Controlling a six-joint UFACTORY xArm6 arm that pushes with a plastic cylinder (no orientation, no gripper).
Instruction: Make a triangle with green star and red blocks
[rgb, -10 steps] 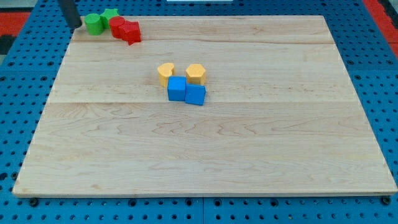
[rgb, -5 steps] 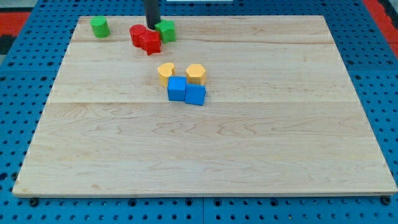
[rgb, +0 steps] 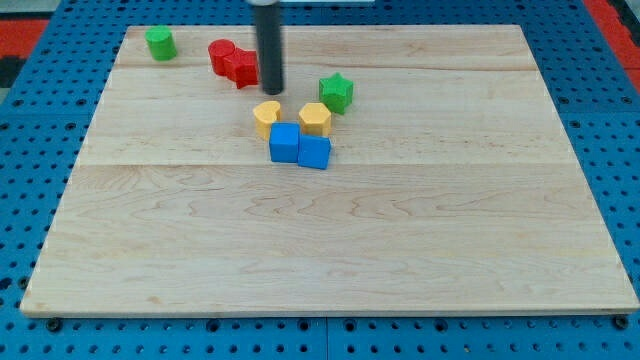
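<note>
The green star (rgb: 337, 92) sits right of the board's upper middle, just up-right of the yellow blocks. Two red blocks (rgb: 234, 62) lie touching each other near the view's top, left of centre. My tip (rgb: 272, 91) stands between them: just right of and below the red blocks, left of the green star, and just above the left yellow block. It touches none of them that I can tell.
A green cylinder (rgb: 159, 43) stands at the top left corner of the wooden board (rgb: 330, 250). Two yellow blocks (rgb: 266, 117) (rgb: 315, 118) and two blue cubes (rgb: 285, 143) (rgb: 315, 152) cluster at the board's upper middle.
The green star has moved down and right, away from the red blocks. My tip has moved right and down. Earlier the red blocks and star were shifted right off the green cylinder.
</note>
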